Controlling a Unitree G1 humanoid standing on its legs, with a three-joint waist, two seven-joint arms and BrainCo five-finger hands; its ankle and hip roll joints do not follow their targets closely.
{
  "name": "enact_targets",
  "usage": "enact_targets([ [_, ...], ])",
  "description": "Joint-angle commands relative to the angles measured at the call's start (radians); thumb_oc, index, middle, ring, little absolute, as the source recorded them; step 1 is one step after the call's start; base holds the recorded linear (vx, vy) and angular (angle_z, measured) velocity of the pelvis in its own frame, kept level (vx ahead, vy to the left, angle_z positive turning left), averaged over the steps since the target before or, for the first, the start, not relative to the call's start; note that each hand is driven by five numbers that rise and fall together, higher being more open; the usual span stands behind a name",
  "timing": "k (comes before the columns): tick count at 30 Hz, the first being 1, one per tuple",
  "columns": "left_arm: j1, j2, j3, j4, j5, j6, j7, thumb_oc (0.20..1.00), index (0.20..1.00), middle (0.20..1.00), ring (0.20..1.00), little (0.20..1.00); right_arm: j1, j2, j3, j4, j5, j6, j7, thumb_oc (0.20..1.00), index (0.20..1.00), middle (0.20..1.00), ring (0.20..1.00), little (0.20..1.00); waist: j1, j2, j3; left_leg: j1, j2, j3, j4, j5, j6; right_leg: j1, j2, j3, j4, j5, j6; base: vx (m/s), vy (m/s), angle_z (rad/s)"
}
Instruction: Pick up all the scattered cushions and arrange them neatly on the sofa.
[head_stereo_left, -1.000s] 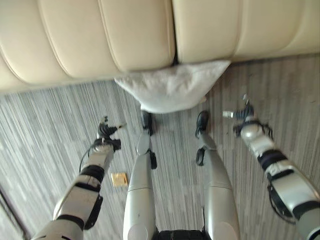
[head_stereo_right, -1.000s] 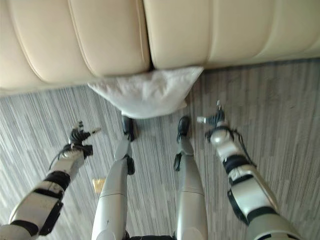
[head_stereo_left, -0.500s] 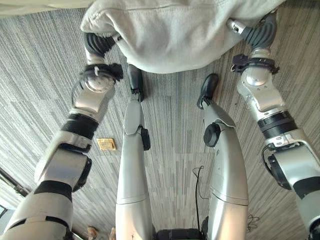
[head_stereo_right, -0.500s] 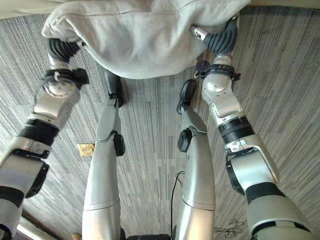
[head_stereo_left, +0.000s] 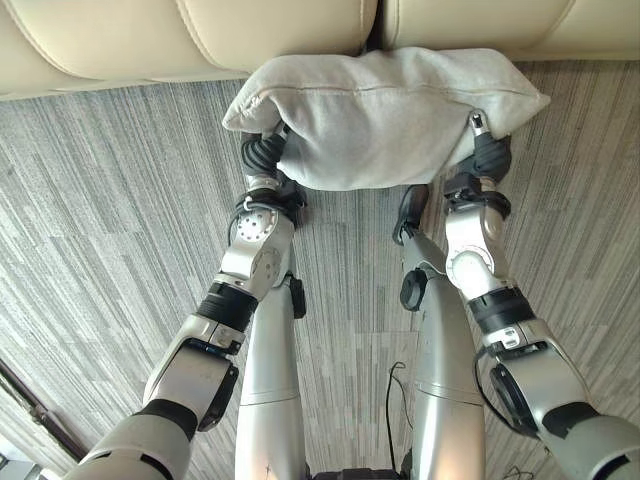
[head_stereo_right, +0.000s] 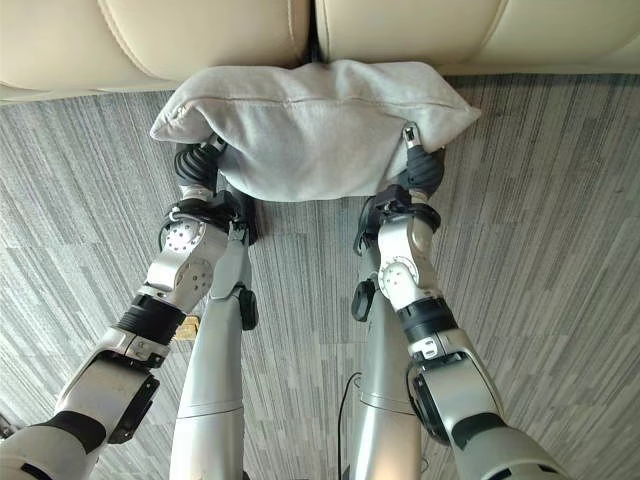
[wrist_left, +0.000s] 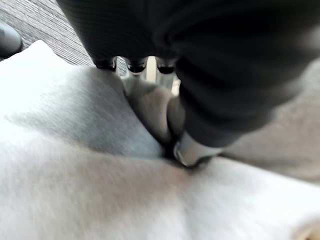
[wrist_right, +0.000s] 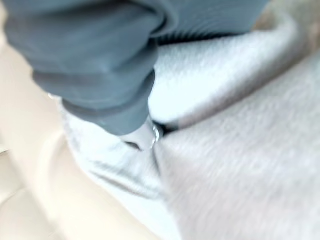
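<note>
From my head camera I look down on grey striped carpet (head_stereo_left: 110, 200), both arms reaching forward over it. A small tan scrap (head_stereo_right: 190, 325) lies on the carpet beside the left arm.

Just past the wrists, my left hand (head_stereo_left: 262, 157) grips the near left edge of the grey cushion (head_stereo_left: 385, 115). In its wrist view the thumb (wrist_left: 192, 147) digs into a pinched fold of the fabric while the fingers (wrist_left: 136, 66) curl round from the far side (so I read this hand as clenched on the cushion). My right hand (head_stereo_left: 487, 155) is at the cushion's near right corner. Its wrist view shows the thumb (wrist_right: 145, 135) pressing a dent into the cloth, with the fabric bunched around it, so it too is grasping the cushion; the fingers on the other side are hidden.

The cushion hangs between the two hands, clear of the carpet, long side across my view and sagging a little in the middle.

Beyond it is the cream sofa (head_stereo_left: 270, 30). The cushion's far edge sits right at the sofa's front, by the seam between two sofa sections; whether it touches I cannot tell.
</note>
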Motion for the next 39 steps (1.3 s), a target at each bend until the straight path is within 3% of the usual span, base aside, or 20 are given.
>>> enact_targets([
  [1, -0.065, -0.145, -0.125, -0.159, 0.015, -0.105, -0.157, 0.2, 0.2, 0.2, 0.2, 0.2, -0.029, 0.119, 0.139, -0.158, 0.019, -0.045, 0.213, 0.2, 0.2, 0.2, 0.2, 0.2, 0.012, 0.014, -0.154, -0.04, -0.005, -0.027, 0.107, -0.253, 0.0, -0.022, 0.022, 0.009, -0.061, -0.076, 0.086, -0.02, 0.014, -0.03],
  [7, 0.012, -0.136, -0.146, -0.252, 0.035, -0.108, -0.185, 0.2, 0.2, 0.2, 0.2, 0.2, 0.104, 0.11, 0.191, -0.251, 0.029, -0.034, 0.253, 0.2, 0.2, 0.2, 0.2, 0.2, 0.011, 0.012, -0.173, 0.165, -0.013, -0.031, 0.005, -0.231, -0.014, 0.163, 0.013, 0.0, -0.147, -0.054, 0.091, -0.04, 0.012, 0.01],
  [8, 0.035, -0.127, -0.154, -0.267, 0.042, -0.106, -0.191, 0.2, 0.2, 0.2, 0.2, 0.2, 0.129, 0.102, 0.201, -0.271, 0.016, -0.028, 0.253, 0.2, 0.2, 0.2, 0.2, 0.2, 0.009, 0.01, -0.172, 0.188, -0.019, -0.029, -0.01, -0.199, -0.011, 0.187, 0.007, -0.008, -0.173, -0.018, 0.084, -0.02, 0.009, -0.08],
  [9, 0.055, -0.121, -0.159, -0.276, 0.045, -0.106, -0.198, 0.2, 0.2, 0.2, 0.2, 0.2, 0.151, 0.097, 0.207, -0.276, 0.01, -0.022, 0.256, 0.2, 0.2, 0.2, 0.2, 0.2, 0.012, 0.011, -0.183, 0.238, -0.016, -0.029, -0.025, -0.225, -0.016, 0.231, 0.012, -0.008, -0.179, -0.046, 0.091, -0.08, 0.017, -0.07],
  [10, 0.135, -0.087, -0.164, -0.3, 0.085, -0.104, -0.204, 0.2, 0.2, 0.2, 0.2, 0.2, 0.243, 0.084, 0.221, -0.3, -0.002, 0.001, 0.274, 0.2, 0.2, 0.2, 0.2, 0.2, 0.013, 0.005, -0.192, 0.362, -0.018, -0.028, -0.077, -0.189, -0.016, 0.357, 0.003, -0.024, -0.247, -0.005, 0.085, 0.0, 0.0, 0.0],
  [13, 0.164, -0.08, -0.16, -0.312, 0.101, -0.104, -0.202, 0.2, 0.2, 0.2, 0.2, 0.2, 0.27, 0.074, 0.22, -0.309, -0.017, 0.005, 0.27, 0.2, 0.2, 0.2, 0.2, 0.2, 0.015, 0.004, -0.193, 0.417, -0.018, -0.026, -0.099, -0.185, -0.018, 0.412, 0.002, -0.03, -0.27, -0.002, 0.087, 0.0, 0.007, 0.03],
  [16, 0.286, -0.064, -0.144, -0.299, 0.137, -0.101, -0.203, 0.2, 0.2, 0.2, 0.2, 0.2, 0.379, 0.053, 0.206, -0.292, -0.055, 0.044, 0.277, 0.2, 0.2, 0.2, 0.2, 0.2, 0.023, -0.003, -0.203, 0.616, -0.009, -0.018, -0.164, -0.177, -0.022, 0.622, 0.0, -0.05, -0.345, 0.007, 0.092, 0.12, 0.014, 0.03],
  [17, 0.397, -0.037, -0.113, -0.317, 0.148, -0.099, -0.223, 0.2, 0.2, 0.2, 0.2, 0.2, 0.472, 0.03, 0.184, -0.285, -0.086, 0.074, 0.292, 0.2, 0.2, 0.2, 0.2, 0.2, 0.025, -0.004, -0.222, 0.753, -0.002, -0.01, -0.222, -0.17, -0.027, 0.771, 0.001, -0.064, -0.408, 0.013, 0.097, 0.23, 0.047, 0.06],
  [22, 0.545, 0.013, -0.057, -0.34, 0.17, -0.093, -0.262, 0.2, 0.2, 0.2, 0.2, 0.2, 0.596, -0.019, 0.149, -0.284, -0.16, 0.122, 0.315, 0.2, 0.2, 0.2, 0.2, 0.2, 0.023, -0.002, -0.274, 0.911, 0.012, 0.01, -0.299, -0.156, -0.037, 0.937, 0.01, -0.075, -0.488, 0.024, 0.11, 0.18, 0.049, -0.05],
  [25, 0.703, 0.007, 0.003, -0.314, 0.131, -0.067, -0.292, 0.2, 0.2, 0.2, 0.2, 0.2, 0.681, -0.016, 0.119, -0.285, -0.228, 0.164, 0.32, 0.2, 0.2, 0.2, 0.2, 0.2, 0.034, -0.003, -0.366, 1.086, 0.004, 0.036, -0.349, -0.186, -0.028, 1.114, 0.017, -0.074, -0.577, 0.038, 0.125, 0.26, 0.171, 0.03],
  [29, 0.739, 0.01, 0.003, -0.309, 0.143, -0.051, -0.291, 0.2, 0.2, 0.2, 0.2, 0.2, 0.684, -0.01, 0.138, -0.325, -0.251, 0.179, 0.325, 0.2, 0.2, 0.2, 0.2, 0.2, 0.049, -0.017, -0.38, 1.128, -0.031, 0.043, -0.331, -0.229, 0.009, 1.161, -0.015, -0.062, -0.578, 0.058, 0.148, 0.12, 0.231, -0.18],
  [30, 0.745, 0.009, -0.007, -0.299, 0.155, -0.041, -0.293, 0.2, 0.2, 0.2, 0.2, 0.2, 0.698, -0.005, 0.14, -0.335, -0.264, 0.184, 0.327, 0.2, 0.2, 0.2, 0.2, 0.2, 0.047, -0.023, -0.383, 1.133, -0.052, 0.04, -0.325, -0.245, 0.03, 1.152, -0.035, -0.047, -0.55, 0.064, 0.158, 0.06, 0.256, -0.02],
  [33, 0.744, 0.012, -0.017, -0.292, 0.167, -0.034, -0.294, 0.2, 0.2, 0.2, 0.2, 0.2, 0.717, 0.002, 0.136, -0.342, -0.274, 0.188, 0.326, 0.2, 0.2, 0.2, 0.2, 0.2, 0.044, -0.027, -0.374, 1.137, -0.067, 0.038, -0.317, -0.257, 0.05, 1.128, -0.048, -0.023, -0.479, 0.065, 0.157, 0.02, 0.158, -0.06],
  [34, 0.736, 0.018, -0.02, -0.288, 0.18, -0.029, -0.283, 0.2, 0.2, 0.2, 0.2, 0.2, 0.729, 0.011, 0.136, -0.34, -0.269, 0.183, 0.32, 0.2, 0.2, 0.2, 0.2, 0.2, 0.038, -0.022, -0.357, 1.142, -0.07, 0.043, -0.31, -0.262, 0.06, 1.089, -0.043, -0.003, -0.384, 0.08, 0.152, 0.02, 0.131, -0.06],
  [36, 0.725, 0.015, -0.029, -0.28, 0.182, -0.027, -0.279, 0.2, 0.2, 0.2, 0.2, 0.2, 0.742, 0.018, 0.139, -0.342, -0.261, 0.182, 0.316, 0.2, 0.2, 0.2, 0.2, 0.2, 0.023, -0.013, -0.345, 1.163, -0.061, 0.042, -0.32, -0.26, 0.065, 1.031, 0.011, 0.029, -0.307, 0.05, 0.136, 0.05, 0.108, -0.15],
  [37, 0.725, 0.015, -0.029, -0.28, 0.182, -0.027, -0.279, 0.2, 0.2, 0.2, 0.2, 0.2, 0.742, 0.018, 0.139, -0.342, -0.261, 0.182, 0.316, 0.2, 0.2, 0.2, 0.2, 0.2, 0.023, -0.013, -0.345, 1.163, -0.061, 0.042, -0.32, -0.26, 0.065, 1.031, 0.011, 0.029, -0.307, 0.05, 0.136, 0.11, 0.064, -0.13],
  [39, 0.723, 0.014, -0.031, -0.289, 0.185, -0.027, -0.276, 0.2, 0.2, 0.2, 0.2, 0.2, 0.735, 0.013, 0.145, -0.342, -0.25, 0.18, 0.314, 0.2, 0.2, 0.2, 0.2, 0.2, 0.007, -0.006, -0.338, 1.186, -0.057, 0.061, -0.338, -0.264, 0.063, 0.976, 0.072, 0.013, -0.349, 0.018, 0.111, 0.12, 0.04, -0.04],
])
